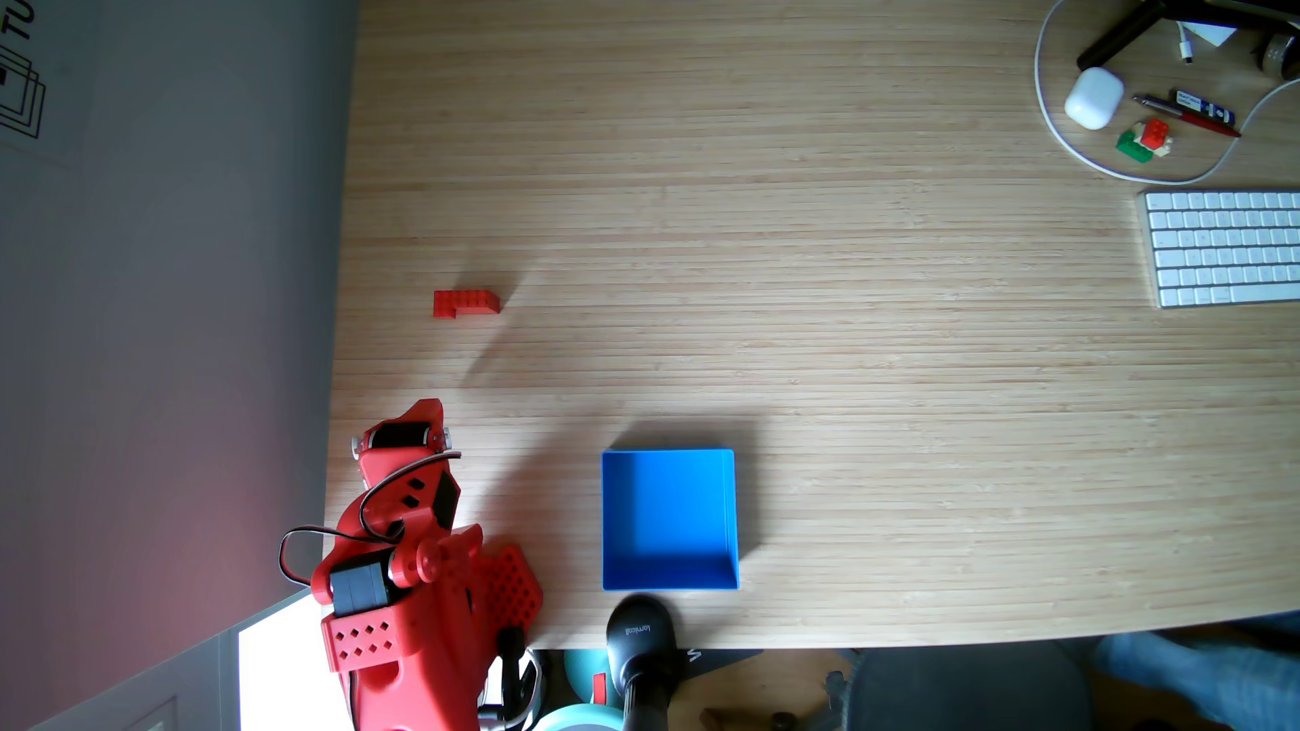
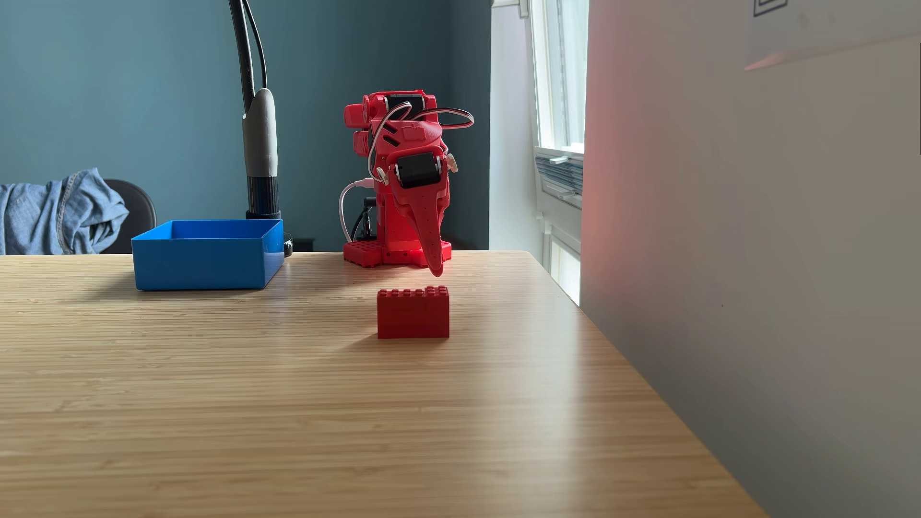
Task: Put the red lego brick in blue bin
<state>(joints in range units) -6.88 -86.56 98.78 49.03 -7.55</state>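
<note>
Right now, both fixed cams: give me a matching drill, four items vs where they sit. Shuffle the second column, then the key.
Items
1. red lego brick
2. blue bin
3. gripper
4. white keyboard

Places
A. right edge of the table, top-down fixed view
B. alone on bare wood, ahead of the arm
C. pointing down, hanging over the table
D. near table edge, beside the robot base

Pairs: 1-B, 2-D, 3-C, 4-A

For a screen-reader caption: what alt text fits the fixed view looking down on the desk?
A red lego brick lies alone on a wooden desk, apart from the folded red robot arm at the lower left and an empty blue bin near the bottom edge. A white keyboard sits at right.
</note>
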